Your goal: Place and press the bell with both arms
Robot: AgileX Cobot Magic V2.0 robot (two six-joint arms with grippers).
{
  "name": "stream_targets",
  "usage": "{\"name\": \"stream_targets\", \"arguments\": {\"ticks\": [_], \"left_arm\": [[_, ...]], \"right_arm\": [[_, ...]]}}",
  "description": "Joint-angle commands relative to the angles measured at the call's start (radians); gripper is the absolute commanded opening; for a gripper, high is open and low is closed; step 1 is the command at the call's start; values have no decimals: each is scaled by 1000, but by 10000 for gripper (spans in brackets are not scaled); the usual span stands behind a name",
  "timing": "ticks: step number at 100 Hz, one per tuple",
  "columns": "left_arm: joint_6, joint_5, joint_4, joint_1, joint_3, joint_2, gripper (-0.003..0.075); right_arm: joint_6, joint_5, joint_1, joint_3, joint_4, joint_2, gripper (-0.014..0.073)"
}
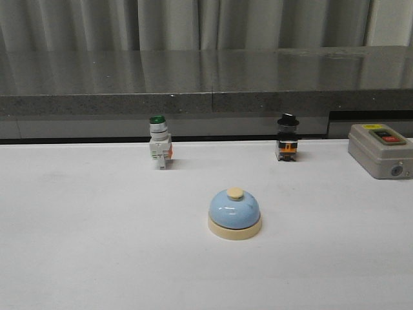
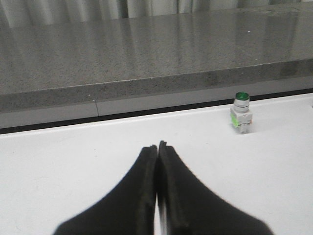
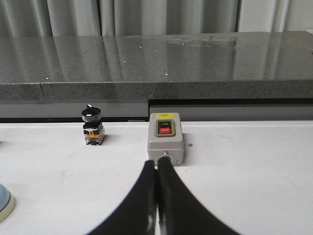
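Observation:
The light-blue bell (image 1: 235,212) with cream base and cream button stands upright on the white table, near the middle and toward the front. Its edge shows in the right wrist view (image 3: 4,201). No arm shows in the front view. My left gripper (image 2: 157,146) is shut and empty over bare table; the bell is out of its view. My right gripper (image 3: 157,162) is shut and empty, with its tips in line with the front of the grey box.
A green-capped white pushbutton switch (image 1: 159,142) stands at the back left, also in the left wrist view (image 2: 241,113). A black knob switch (image 1: 287,138) stands at the back right. A grey box with red button (image 1: 381,150) sits far right. A grey ledge (image 1: 206,100) runs behind the table.

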Motion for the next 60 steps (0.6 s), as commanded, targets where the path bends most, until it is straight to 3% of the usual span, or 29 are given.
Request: {"name": "stream_targets", "arguments": {"ticks": [1,27,60], "left_arm": [[-6,-169,3,33,54,-34,-20],[-6,-230,-5,98,219,-196,-20],[-6,-294,-5,109,259,-189,-19]], "right_arm": [[-1,-85,-5,-14,-9,-18,-60],[-1,-85,-5,-14,-9,-18,-60],[-1,-85,-5,-14,-9,-18,-60]]}}
